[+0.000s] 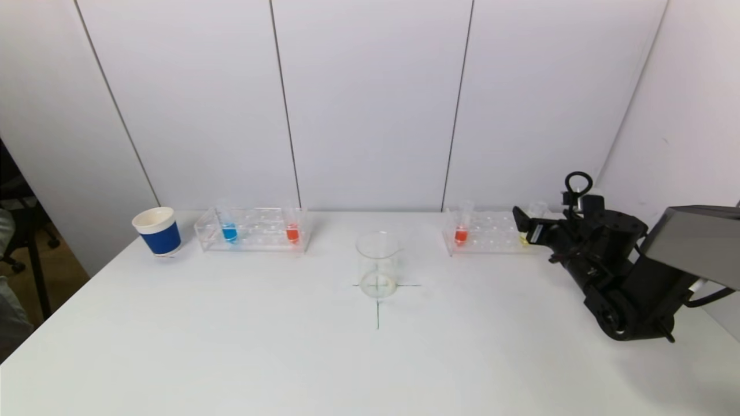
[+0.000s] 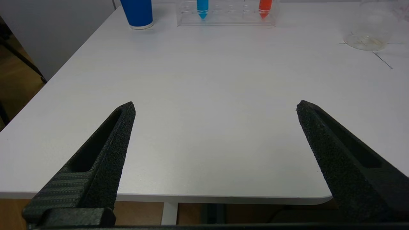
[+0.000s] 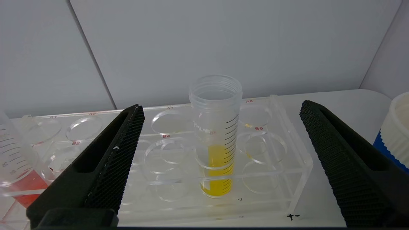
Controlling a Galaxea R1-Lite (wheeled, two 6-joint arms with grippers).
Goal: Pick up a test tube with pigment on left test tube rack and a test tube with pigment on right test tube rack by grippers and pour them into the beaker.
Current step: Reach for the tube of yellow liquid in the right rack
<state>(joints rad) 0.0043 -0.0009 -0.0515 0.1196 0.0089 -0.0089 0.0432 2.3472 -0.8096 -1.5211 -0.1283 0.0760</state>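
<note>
Two clear test tube racks stand along the back of the white table [image 1: 231,346]. The left rack [image 1: 252,230] holds two tubes: a blue-pigment tube [image 1: 229,229] and an orange-red tube [image 1: 292,230]. The right rack [image 1: 491,233] also holds two: a red-pigment tube [image 1: 461,231] and a yellow-pigment tube [image 3: 216,140], upright near its right end. One empty glass beaker [image 1: 378,264] sits between the racks on a drawn cross. One blue cup [image 1: 157,231] stands left of the left rack. The right gripper [image 3: 220,111] is level with the yellow tube, fingers spread wide on either side, not touching it. The left gripper [image 2: 215,107] hangs released over the table's near edge, grasping nothing.
</note>
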